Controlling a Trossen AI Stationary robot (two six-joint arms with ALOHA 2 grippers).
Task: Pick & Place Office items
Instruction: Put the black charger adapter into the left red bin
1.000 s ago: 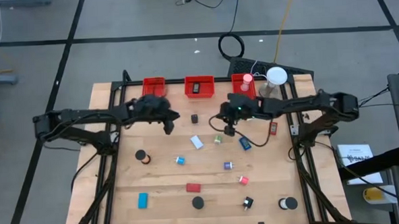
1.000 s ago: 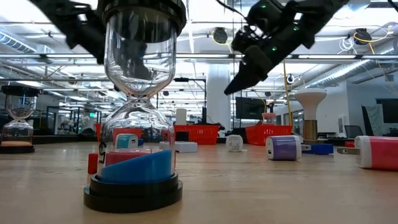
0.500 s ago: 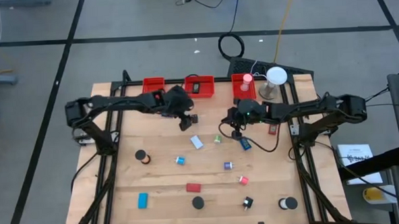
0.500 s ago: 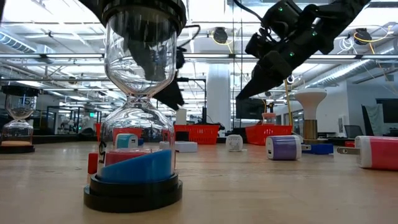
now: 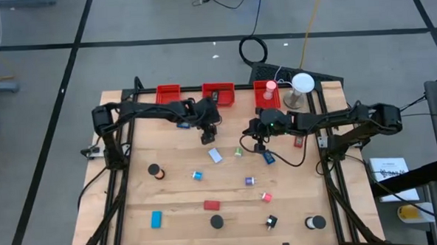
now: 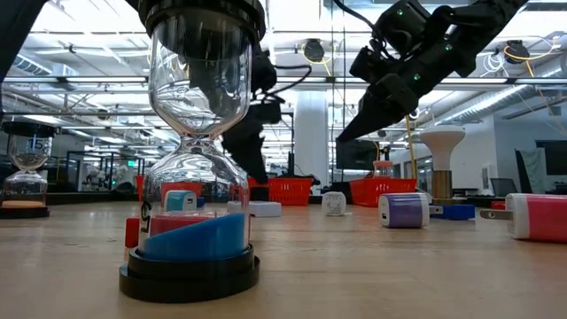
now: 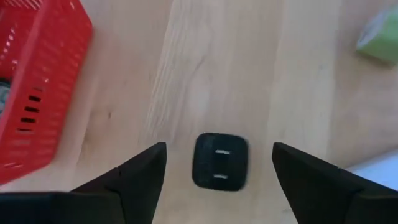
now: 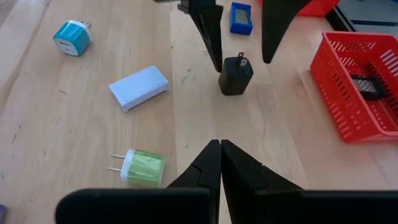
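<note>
The left claw [image 7: 214,171], fingers spread wide, hangs right over the black plug adapter [image 7: 220,161] lying on the wooden worktop [image 7: 261,81], just at six o'clock from the middle red bin [image 5: 218,95]. To grip well, it should drop straight down and close on the flat sides of this small, smooth, rounded-square block, clear of its two metal prongs. The right claw [image 8: 220,163] waits closed nearby.

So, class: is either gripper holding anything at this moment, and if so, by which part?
Nothing is held. The left gripper hangs with open jaws over a black plug on the table, not touching it. The right gripper is shut and empty.
</note>
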